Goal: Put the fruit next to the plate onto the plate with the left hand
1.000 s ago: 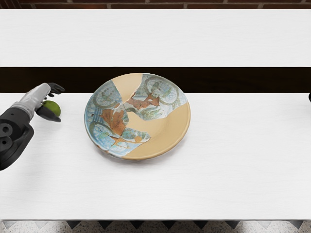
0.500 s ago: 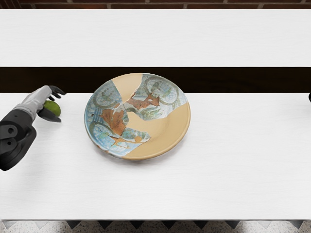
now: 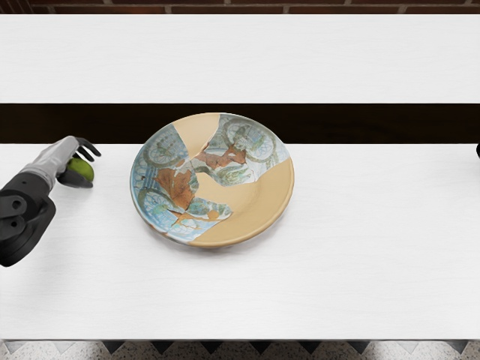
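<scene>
Left hand (image 3: 73, 159) sits at the far left of the near table (image 3: 360, 247), close to its back edge, arm coming in from the left border. Fingers (image 3: 88, 149) curl over the top of the green fruit (image 3: 82, 169), thumb dark under it: closed around fruit. Can't tell if the fruit is lifted or touching the table.

Fruit is left of the plate (image 3: 262, 196), apart from it, a strip of bare white table between fruit and the plate's left rim. Not on the plate.

Plate is round, shallow, tan with a blue and orange pattern over its left and upper part. Its far rim overlaps the table's back edge and the dark gap (image 3: 360, 124) behind. Nothing lies in it.

Open room: wide bare tabletop right of the plate and in front of it to the front edge. A second white surface (image 3: 240, 60) runs across beyond the gap.

Right hand (image 3: 478, 150): only a dark sliver at the right border.
</scene>
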